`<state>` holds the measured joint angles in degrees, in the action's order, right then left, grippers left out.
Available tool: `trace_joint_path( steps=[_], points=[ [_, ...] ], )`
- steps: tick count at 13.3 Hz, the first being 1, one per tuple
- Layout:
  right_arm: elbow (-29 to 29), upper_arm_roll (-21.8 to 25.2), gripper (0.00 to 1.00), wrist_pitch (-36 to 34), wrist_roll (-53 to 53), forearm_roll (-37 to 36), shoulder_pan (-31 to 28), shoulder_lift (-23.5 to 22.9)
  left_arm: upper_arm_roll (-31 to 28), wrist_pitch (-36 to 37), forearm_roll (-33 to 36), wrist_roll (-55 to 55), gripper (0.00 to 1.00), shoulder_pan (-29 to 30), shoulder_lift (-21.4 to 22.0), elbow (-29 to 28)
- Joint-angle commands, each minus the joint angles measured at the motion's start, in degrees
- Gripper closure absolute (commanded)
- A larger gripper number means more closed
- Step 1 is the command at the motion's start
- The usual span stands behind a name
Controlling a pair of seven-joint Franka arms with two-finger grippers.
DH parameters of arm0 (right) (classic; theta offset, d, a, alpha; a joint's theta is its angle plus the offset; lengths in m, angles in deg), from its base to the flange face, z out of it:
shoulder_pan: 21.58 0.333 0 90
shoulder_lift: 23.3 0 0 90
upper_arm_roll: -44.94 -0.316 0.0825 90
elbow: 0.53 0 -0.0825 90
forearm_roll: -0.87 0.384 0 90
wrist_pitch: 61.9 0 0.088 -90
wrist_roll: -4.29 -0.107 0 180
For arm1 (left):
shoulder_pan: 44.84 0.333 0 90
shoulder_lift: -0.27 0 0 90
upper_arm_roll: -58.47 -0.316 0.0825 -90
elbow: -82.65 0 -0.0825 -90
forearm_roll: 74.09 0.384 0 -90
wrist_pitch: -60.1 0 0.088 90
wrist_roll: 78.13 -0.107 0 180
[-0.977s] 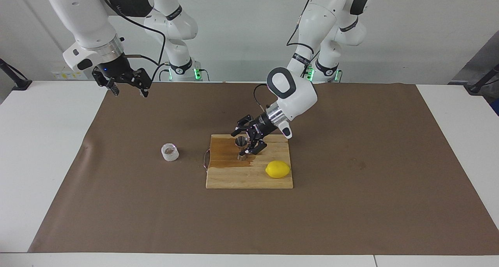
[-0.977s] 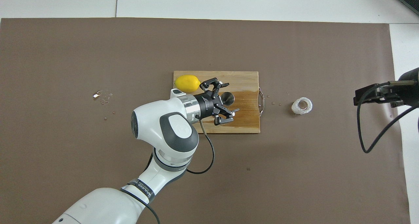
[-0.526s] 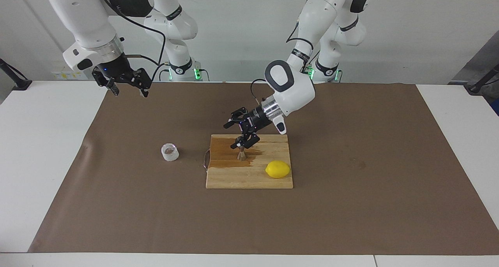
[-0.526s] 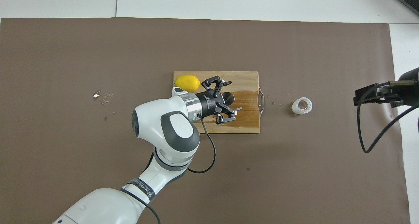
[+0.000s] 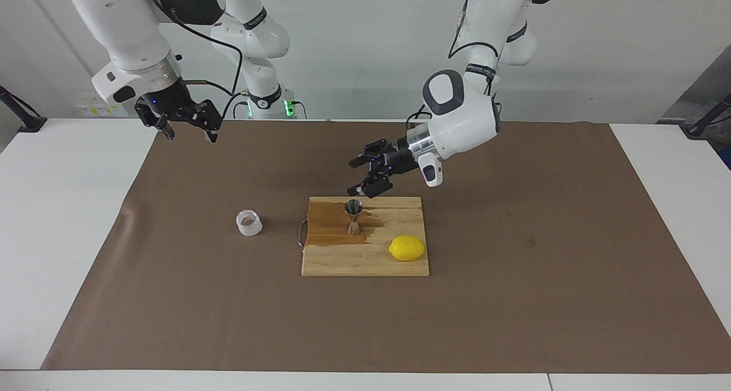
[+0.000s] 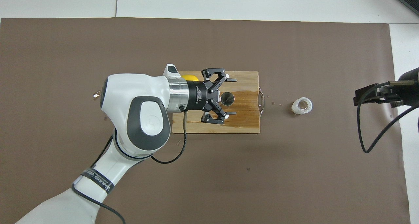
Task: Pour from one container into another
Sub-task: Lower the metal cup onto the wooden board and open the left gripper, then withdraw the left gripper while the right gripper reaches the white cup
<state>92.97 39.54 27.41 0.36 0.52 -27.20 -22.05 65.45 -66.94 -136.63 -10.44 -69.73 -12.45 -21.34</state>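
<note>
The steel jigger [image 5: 354,216] stands upright on the wooden cutting board [image 5: 365,262]; it also shows in the overhead view [image 6: 227,98]. My left gripper [image 5: 354,178] is open and empty, raised over the middle of the board, above the jigger and apart from it. In the overhead view the left gripper [image 6: 233,96] has its open fingers on either side of the jigger. The clear squat cup [image 5: 249,222] stands on the brown mat beside the board, toward the right arm's end [image 6: 301,106]. My right gripper [image 5: 191,135] waits open, high over the mat's right edge.
A yellow lemon [image 5: 407,248] lies on the board, partly hidden under the left arm in the overhead view [image 6: 191,76]. A wet stain [image 5: 328,225] darkens the board around the jigger. Small drops [image 6: 273,103] dot the mat between board and cup.
My left gripper has let go of the jigger and risen almost straight up. The jigger stays upright on the board. The right arm has not moved.
</note>
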Motion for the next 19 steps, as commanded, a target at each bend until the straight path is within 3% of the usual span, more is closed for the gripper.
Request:
trace_joint_path(
  steps=[1, 3, 7, 9, 13, 15, 19],
  points=[
    [-0.17, -0.49, 0.0, -0.88, -0.73, 1.58, -0.71, 0.24, -0.13, 8.71, 9.6, 0.34, 0.0, 3.43, 3.31, -1.04],
    [-0.17, -0.49, 0.0, -1.94, 3.55, 1.58, -0.88, 0.59, -0.13, 15.3, 17.07, 0.17, 0.0, 5.46, 3.58, 1.23],
    [2.29, -0.31, 0.0, -1.51, 30.77, 3.68, -3.25, 1.56, -0.04, 26.56, 33.6, -4.55, 0.0, 7.31, 3.23, 7.39],
    [5.7, -0.22, 0.0, 1.11, 38.78, 6.15, -5.79, 2.78, -0.04, 28.6, 37.74, -9.22, 0.0, 7.83, 3.23, 8.1],
    [14.83, -0.22, 0.0, 12.26, 67.07, 11.84, -10.54, 2.53, 0.14, 28.52, 49.51, -20.54, 0.0, 7.84, 3.75, 8.8],
    [19.5, -0.22, 0.0, 19.55, 81.38, 18.0, -12.31, 0.52, 0.14, 27.99, 53.13, -26.79, 0.0, 8.1, 4.63, 8.98],
    [20.05, -0.22, 0.0, 25.81, 105.4, 28.46, -13.37, -8.53, 0.14, 28.25, 60.07, -31.97, 0.0, 8.1, 8.57, 9.33]
  ],
)
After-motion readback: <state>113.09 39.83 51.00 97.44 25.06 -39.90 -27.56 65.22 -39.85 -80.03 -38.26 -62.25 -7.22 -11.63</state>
